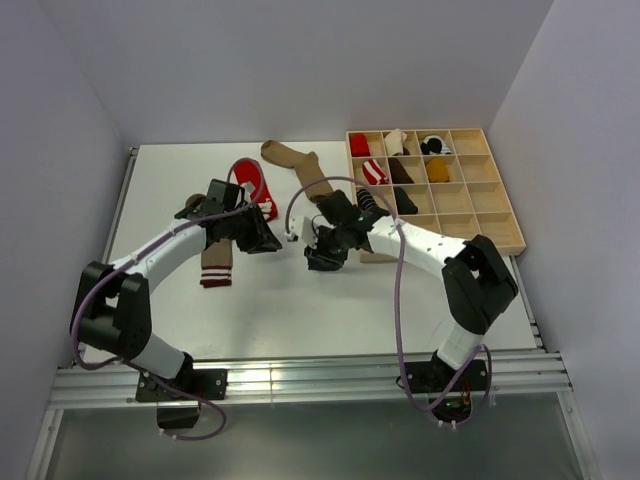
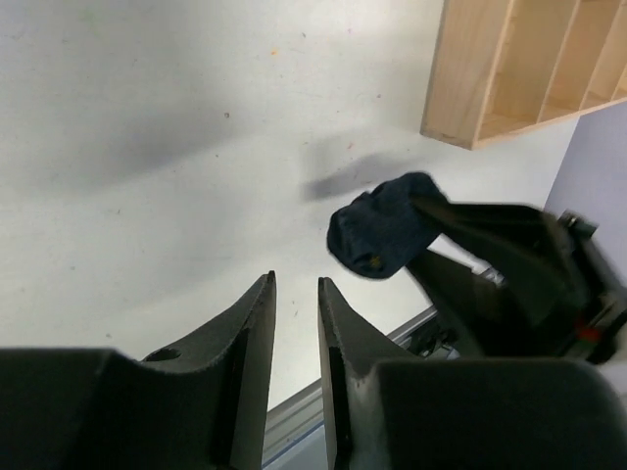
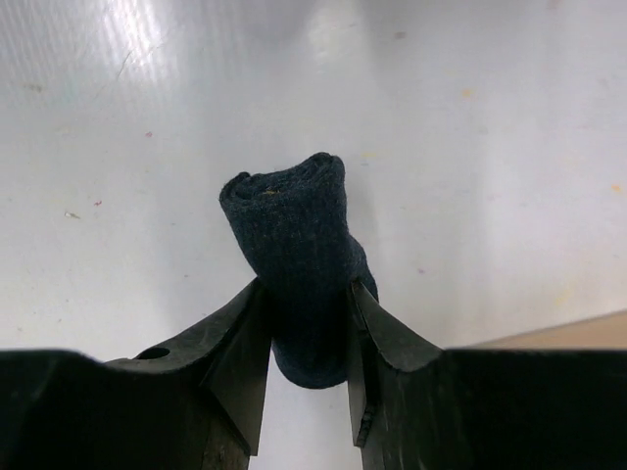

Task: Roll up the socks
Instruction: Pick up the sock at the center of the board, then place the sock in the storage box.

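Robotics lab cell, white table, plain enclosing walls, aluminium rail, wooden compartment tray

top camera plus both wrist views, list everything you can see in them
navy sock: 1, dark navy, rolled, held in the right fingers
brown sock: 1, plain brown, flat at far middle
red sock: 1, red with white, far side by left arm
tan sock: 1, tan with maroon-white cuff, partly under left arm
striped sock: 1, dark and white, in the tray, partly under right arm
rolled socks: about 7, mixed colours, in tray compartments
tray: 1, light wood, far right
table: 1, white
left fingers: 2, black, slightly apart, empty
right fingers: 2, black, shut on navy sock
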Controlling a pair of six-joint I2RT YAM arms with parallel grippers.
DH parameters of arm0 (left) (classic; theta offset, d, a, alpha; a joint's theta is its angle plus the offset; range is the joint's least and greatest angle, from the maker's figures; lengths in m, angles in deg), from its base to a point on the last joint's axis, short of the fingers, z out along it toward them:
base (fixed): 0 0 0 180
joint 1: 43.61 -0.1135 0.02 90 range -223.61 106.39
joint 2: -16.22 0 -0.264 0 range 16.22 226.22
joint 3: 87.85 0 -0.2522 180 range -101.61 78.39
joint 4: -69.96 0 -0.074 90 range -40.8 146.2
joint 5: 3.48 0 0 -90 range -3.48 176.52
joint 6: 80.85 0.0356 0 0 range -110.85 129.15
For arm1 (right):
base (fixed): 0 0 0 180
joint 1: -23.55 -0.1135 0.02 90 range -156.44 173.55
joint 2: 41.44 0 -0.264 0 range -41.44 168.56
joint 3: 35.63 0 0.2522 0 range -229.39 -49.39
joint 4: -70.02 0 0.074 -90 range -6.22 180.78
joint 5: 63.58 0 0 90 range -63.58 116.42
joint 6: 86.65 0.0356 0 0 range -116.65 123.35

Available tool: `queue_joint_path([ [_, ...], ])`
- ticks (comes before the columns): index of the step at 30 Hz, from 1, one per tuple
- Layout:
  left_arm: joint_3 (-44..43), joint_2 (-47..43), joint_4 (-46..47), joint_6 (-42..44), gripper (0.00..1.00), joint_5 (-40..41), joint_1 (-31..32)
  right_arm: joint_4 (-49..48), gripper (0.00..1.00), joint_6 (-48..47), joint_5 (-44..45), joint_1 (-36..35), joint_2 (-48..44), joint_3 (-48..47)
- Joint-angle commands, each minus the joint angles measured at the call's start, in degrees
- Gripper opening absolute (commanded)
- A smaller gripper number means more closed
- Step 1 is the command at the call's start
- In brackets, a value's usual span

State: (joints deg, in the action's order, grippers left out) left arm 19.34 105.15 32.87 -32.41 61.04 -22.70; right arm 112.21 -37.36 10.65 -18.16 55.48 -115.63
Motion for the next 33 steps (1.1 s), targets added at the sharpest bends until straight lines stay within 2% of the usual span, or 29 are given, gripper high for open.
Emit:
queue_joint_path([
  [1, -0.37, -4.37, -2.24, 1.04, 0.28, 1.39, -0.25, 5.93, 0.0, 3.61, -4.7, 3.91, -2.26, -6.17],
  [7, 2.18, -8.59, -1.02, 0.17, 0.27, -0.37, -0.34, 8.4, 0.0, 5.29, -2.96, 11.82, -4.2, -11.8],
  [9, 3.32, -9.73, -0.14, -0.18, 0.27, -0.89, -0.34, 8.66, 0.0, 6.6, -2.34, 16.91, -5.08, -13.91],
  [13, 5.17, -13.07, 1.44, -0.89, 0.27, -1.51, -0.34, 6.57, 0.0, 9.5, 4.15, 26.14, -4.9, -17.69],
  [18, 6.4, -15.88, 1.89, -0.8, 0.27, -0.81, -0.34, 0.5, 0.0, 11.79, 21.02, 36.68, -3.15, -21.12],
  [21, 7.45, -17.72, 2.76, -1.33, 0.27, -0.02, -0.34, -4.68, 0.0, 11.44, 30.86, 39.95, -0.34, -21.65],
  [24, 8.51, -19.4, 3.38, -1.77, 0.27, 0.25, -0.34, -8.73, 0.0, 10.82, 36.31, 43.19, 4.23, -22.44],
  [33, 10.09, -21.51, 4.26, -1.95, 0.28, -0.28, -0.34, -13.04, 0.0, 9.42, 46.7, 45.14, 17.5, -27.89],
])
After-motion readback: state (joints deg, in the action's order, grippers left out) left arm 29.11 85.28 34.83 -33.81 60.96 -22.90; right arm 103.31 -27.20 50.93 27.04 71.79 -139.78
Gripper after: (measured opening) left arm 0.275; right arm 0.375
